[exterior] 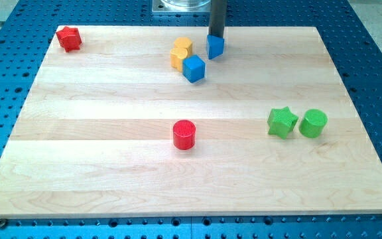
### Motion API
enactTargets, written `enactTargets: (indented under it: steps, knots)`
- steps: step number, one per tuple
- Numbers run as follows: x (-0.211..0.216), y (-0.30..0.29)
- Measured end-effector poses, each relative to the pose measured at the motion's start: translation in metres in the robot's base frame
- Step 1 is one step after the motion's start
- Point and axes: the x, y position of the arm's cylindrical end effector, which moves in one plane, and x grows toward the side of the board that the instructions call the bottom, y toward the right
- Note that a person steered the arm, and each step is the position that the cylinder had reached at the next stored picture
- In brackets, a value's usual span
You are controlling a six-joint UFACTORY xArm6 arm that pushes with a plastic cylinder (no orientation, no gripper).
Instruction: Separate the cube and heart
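A pale wooden board (111, 166) lies on a blue perforated table (370, 40) and carries eight small blocks. Near the view's top left corner sits a red star (68, 38). Toward the top centre, a yellow heart (181, 52) with another yellow block behind it touches a blue cube (193, 68) on its lower right. Just to the right of them, apart from the cube, stands a second, smaller blue block (215, 46), its shape hard to make out. A red cylinder (184, 135) stands near the middle of the board. At the view's right, a green star (282, 122) and a green cylinder (313, 123) sit side by side, almost touching.
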Motion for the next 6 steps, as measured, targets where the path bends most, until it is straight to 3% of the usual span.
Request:
enactTargets:
  steps: [1,2,4,5,6]
  knots:
    - [0.088,0.001]
    - [0.074,-0.016]
    - [0.066,-0.109]
    - [0.069,-0.12]
    - [0.051,-0.084]
